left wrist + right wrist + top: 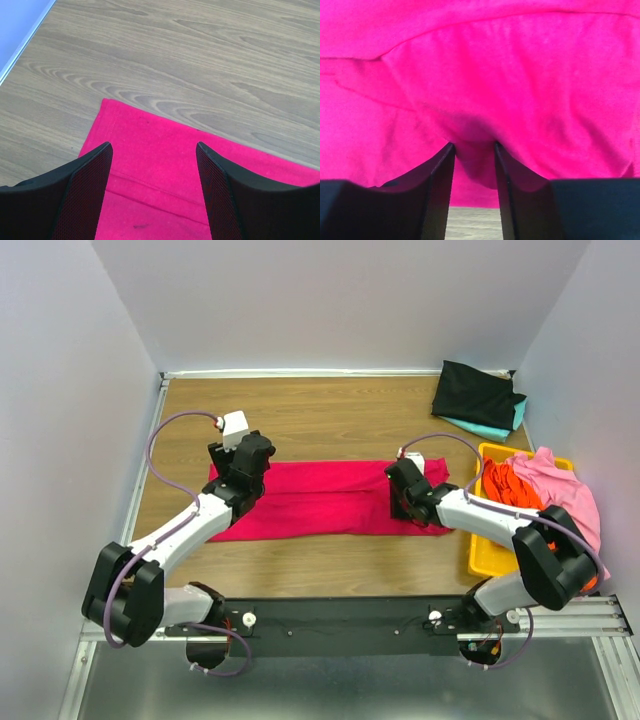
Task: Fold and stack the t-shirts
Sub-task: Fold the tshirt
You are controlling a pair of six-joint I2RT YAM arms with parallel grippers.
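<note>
The crimson-red t-shirt (320, 500) lies folded into a long strip across the middle of the wooden table. My left gripper (243, 483) is open over the strip's left end; in the left wrist view it (153, 147) straddles the shirt's far left corner (145, 150) without gripping it. My right gripper (405, 502) is at the strip's right end. In the right wrist view it (473, 147) is closing on a bunched fold of the red cloth (475, 135). A folded black t-shirt (478, 392) lies on a teal one (490, 427) at the back right.
A yellow plastic bin (490, 560) stands at the right edge and holds an orange shirt (510, 485) and a pink shirt (565, 485). White walls close in the table on the left, back and right. A metal rail runs along the near edge.
</note>
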